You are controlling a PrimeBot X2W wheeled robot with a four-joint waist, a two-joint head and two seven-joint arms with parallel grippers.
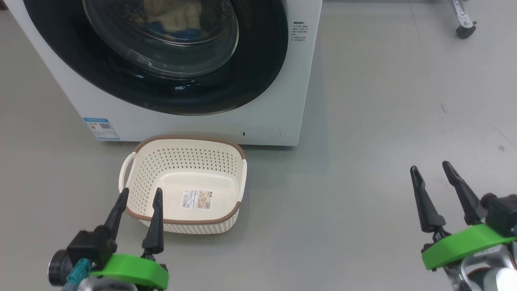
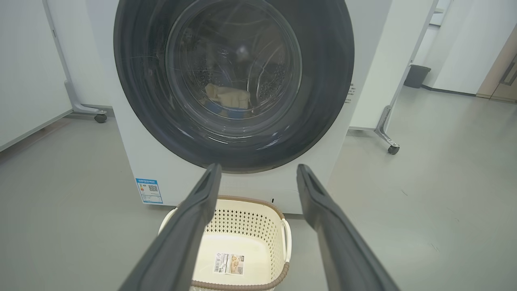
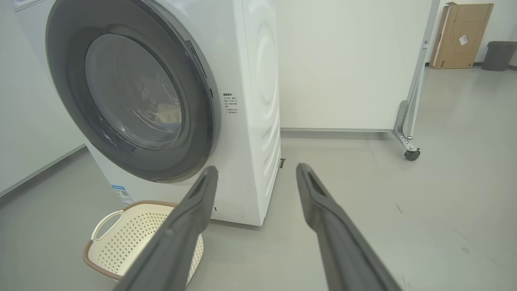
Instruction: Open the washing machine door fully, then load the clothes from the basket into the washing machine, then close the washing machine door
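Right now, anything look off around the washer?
Nothing stands out. The washing machine door looks shut, the clothes lie inside behind its glass, and the basket sits upright and empty on the floor in front. The left hand and right hand are open, holding nothing.

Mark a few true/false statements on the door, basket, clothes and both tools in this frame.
1. The washing machine door is shut. True.
2. The clothes lie in the basket. False: they lie inside the washing machine, behind the door. The basket has just its label sticker on its bottom.
3. The left tool grips a basket handle. False: it is open and holds nothing.
4. The right tool is open, over bare floor. True.
5. The basket stands on the floor in front of the washing machine. True.
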